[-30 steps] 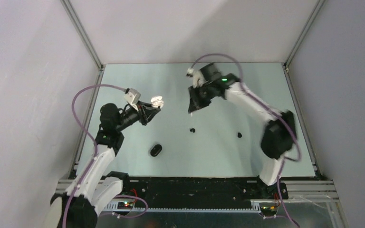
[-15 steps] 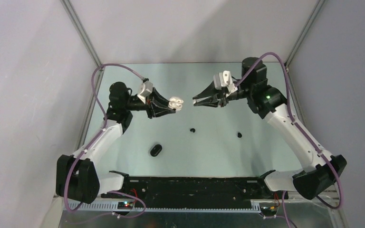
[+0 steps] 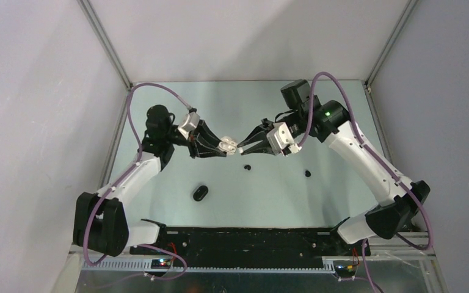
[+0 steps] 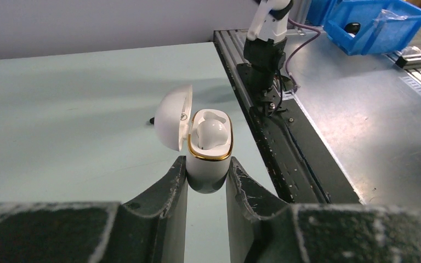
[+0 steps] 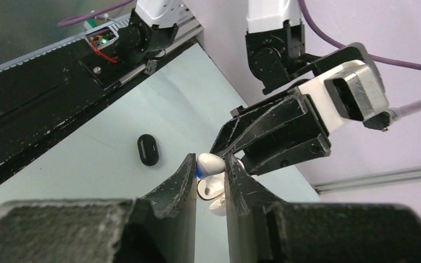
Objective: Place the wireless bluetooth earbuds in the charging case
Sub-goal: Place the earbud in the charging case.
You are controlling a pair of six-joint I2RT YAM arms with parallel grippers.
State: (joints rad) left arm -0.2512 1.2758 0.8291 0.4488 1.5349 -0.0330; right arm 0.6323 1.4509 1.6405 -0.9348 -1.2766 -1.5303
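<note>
My left gripper point(image 3: 221, 146) is shut on the open white charging case point(image 3: 226, 145) and holds it above the table. In the left wrist view the case point(image 4: 209, 161) sits between my fingers with its lid point(image 4: 175, 123) swung left and one white earbud point(image 4: 211, 133) seated inside. My right gripper point(image 3: 242, 148) is shut on a second white earbud point(image 5: 210, 163), right over the case's opening point(image 5: 215, 187). Two black earbuds point(image 3: 247, 166) point(image 3: 308, 173) and the closed black case point(image 3: 200, 193) lie on the table.
Purple cables loop above both arms. The black rail point(image 3: 250, 238) with both arm bases runs along the near edge. In the left wrist view a blue bin point(image 4: 370, 24) stands beyond the table. Grey walls close in the back and sides.
Both arms have swung toward the middle. The left brought the open case inward and higher; the right gripper closed the gap and now holds its earbud at the case's mouth.
</note>
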